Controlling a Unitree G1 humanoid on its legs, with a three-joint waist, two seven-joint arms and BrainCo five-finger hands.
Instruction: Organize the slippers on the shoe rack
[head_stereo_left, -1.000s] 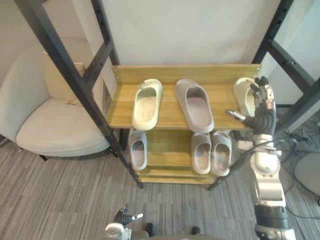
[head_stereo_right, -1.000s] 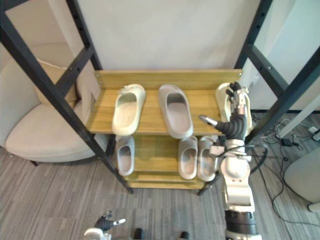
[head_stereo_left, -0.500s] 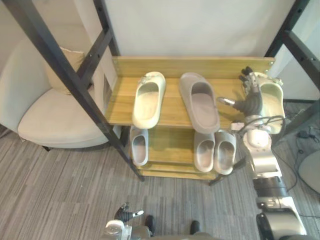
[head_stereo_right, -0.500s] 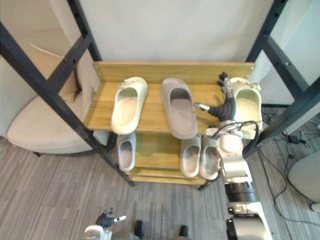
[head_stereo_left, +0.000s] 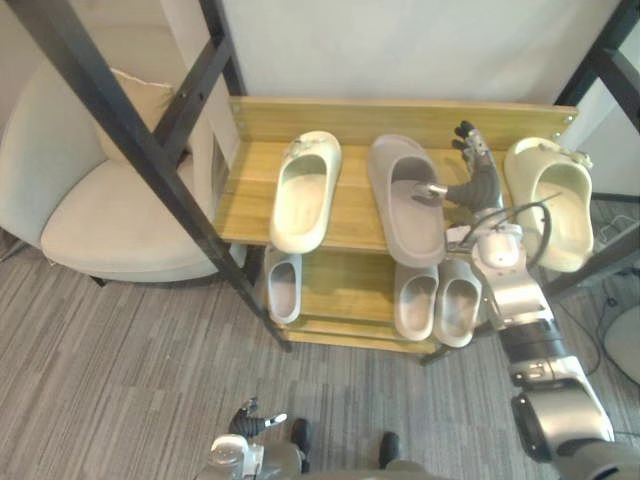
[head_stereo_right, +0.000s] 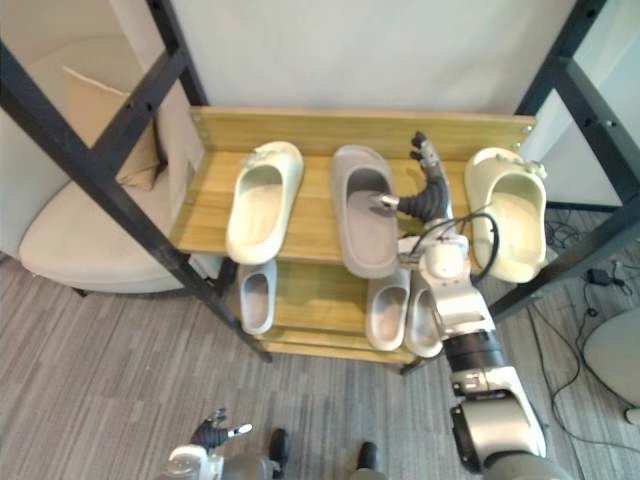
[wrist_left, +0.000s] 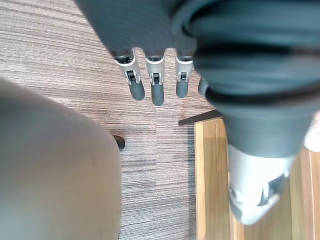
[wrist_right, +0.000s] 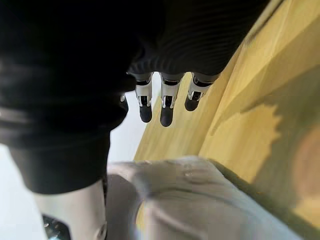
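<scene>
The rack (head_stereo_left: 330, 235) sits at my 12 o'clock, with three slippers on its top shelf (head_stereo_left: 245, 205), all pointing toward the wall. The left cream slipper (head_stereo_left: 305, 190) lies at 11 o'clock, tilted a little. The grey slipper (head_stereo_left: 405, 195) is in the middle, its near end hanging past the shelf's front edge. The right cream slipper (head_stereo_left: 548, 200) sits at the shelf's 3 o'clock end, also past the front edge.

My right robot hand (head_stereo_left: 480, 188) is up over the top shelf, between the grey slipper and the right cream slipper. Its fingers (wrist_right: 167, 107) are straight and spread, pointing at the back wall and holding nothing. The thumb reaches toward 9 o'clock over the grey slipper's opening; I cannot tell whether it touches.

On the lower shelf (head_stereo_left: 345, 290) a small grey slipper (head_stereo_left: 284, 285) lies at the left, and a grey pair (head_stereo_left: 437, 300) lies side by side under the right robot hand's arm.

My left robot hand (head_stereo_left: 252, 420) hangs low at 6 o'clock over the floor (head_stereo_left: 120, 380), fingers (wrist_left: 157, 92) straight and relaxed, empty. An armchair (head_stereo_left: 100, 220) with a cushion (head_stereo_left: 140, 95) stands at 9 o'clock, just beside the rack.
</scene>
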